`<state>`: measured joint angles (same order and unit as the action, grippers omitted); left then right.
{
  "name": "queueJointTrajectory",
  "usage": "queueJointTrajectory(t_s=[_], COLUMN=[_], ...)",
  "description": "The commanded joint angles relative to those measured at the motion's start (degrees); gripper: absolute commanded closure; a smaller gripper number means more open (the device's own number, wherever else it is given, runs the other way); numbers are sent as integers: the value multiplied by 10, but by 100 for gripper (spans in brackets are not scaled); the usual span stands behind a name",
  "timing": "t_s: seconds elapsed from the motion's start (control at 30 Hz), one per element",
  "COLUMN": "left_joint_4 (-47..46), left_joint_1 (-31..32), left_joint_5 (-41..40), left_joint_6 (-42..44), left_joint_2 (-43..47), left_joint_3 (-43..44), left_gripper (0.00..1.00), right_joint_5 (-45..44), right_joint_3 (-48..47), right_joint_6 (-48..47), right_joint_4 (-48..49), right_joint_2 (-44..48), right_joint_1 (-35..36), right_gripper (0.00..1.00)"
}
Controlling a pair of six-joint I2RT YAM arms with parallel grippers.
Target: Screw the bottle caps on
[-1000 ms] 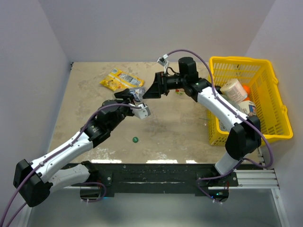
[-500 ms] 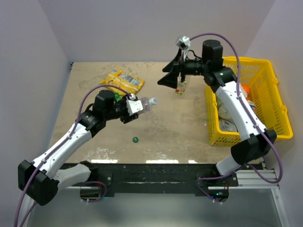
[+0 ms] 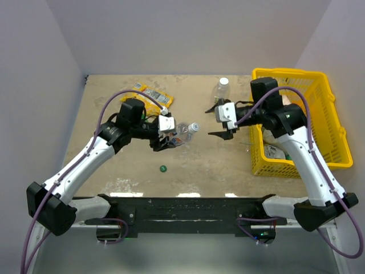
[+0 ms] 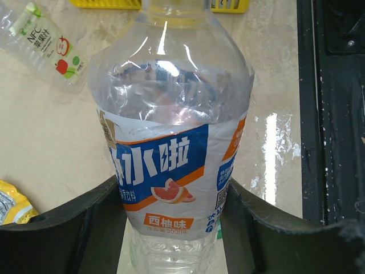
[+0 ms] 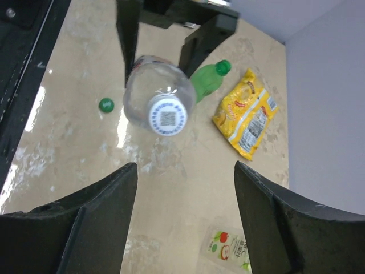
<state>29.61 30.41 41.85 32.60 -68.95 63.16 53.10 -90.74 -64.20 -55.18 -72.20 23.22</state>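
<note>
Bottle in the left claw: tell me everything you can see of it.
Clear thin-plastic bottle, apparently empty, with a blue-and-orange label showing white characters, a grapefruit slice and a QR code. A white cap printed with a QR code sits on its neck; how tightly, I cannot tell. The left claw clamps its labelled middle, holding it on its side, cap toward the open right claw.

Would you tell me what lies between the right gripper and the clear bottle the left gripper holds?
Nothing: in the top view only bare table shows between the right gripper, jaws open, and the clear bottle in the left gripper.
</note>
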Motion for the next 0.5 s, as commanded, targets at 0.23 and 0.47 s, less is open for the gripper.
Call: queueJointTrajectory(t_s=[0.23, 0.47], left_joint_4=[10, 10], left_joint_1=[-1, 0], left_joint_5=[8, -8], left_joint_6=[28, 57], left_joint_2=[-7, -3], left_joint_3=[36, 36], left_gripper=[100, 100], right_joint_5=[-17, -16], right_joint_3=[-8, -48], right_joint_6=[-86, -49], right_joint_4=[-47, -41], right_joint_2=[-1, -44], right_joint_1=[61, 65], right_gripper=[35, 38])
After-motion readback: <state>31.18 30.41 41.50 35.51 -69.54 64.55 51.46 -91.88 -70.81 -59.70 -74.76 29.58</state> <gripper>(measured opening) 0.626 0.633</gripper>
